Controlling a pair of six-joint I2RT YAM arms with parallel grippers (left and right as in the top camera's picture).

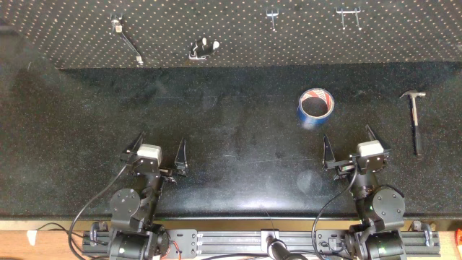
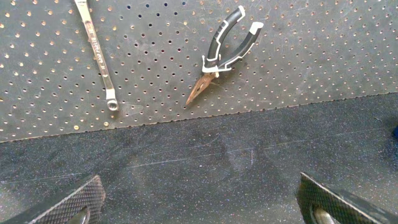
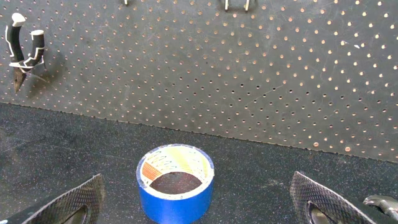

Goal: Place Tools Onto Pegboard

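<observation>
Tape roll (image 3: 176, 202), blue, lies flat on the black table (image 1: 231, 130), hammer (image 1: 415, 123) well apart; pliers (image 2: 214, 64) and wrench (image 2: 96, 46) hang on the pegboard (image 1: 289, 43). Left gripper (image 1: 160, 141) and right gripper (image 1: 347, 133) stand with fingers spread wide.

Lighting even, moderately bright. Dark table (image 1: 238, 144) shows a soft glare patch near its front edge. Pliers (image 3: 20, 65) throw a faint shadow on the pegboard (image 3: 249, 74). Focus sharp; top view bows slightly at the edges.

Top camera looks down; both wrist cameras face pegboard (image 2: 311, 62), sharing pliers (image 2: 213, 65).
</observation>
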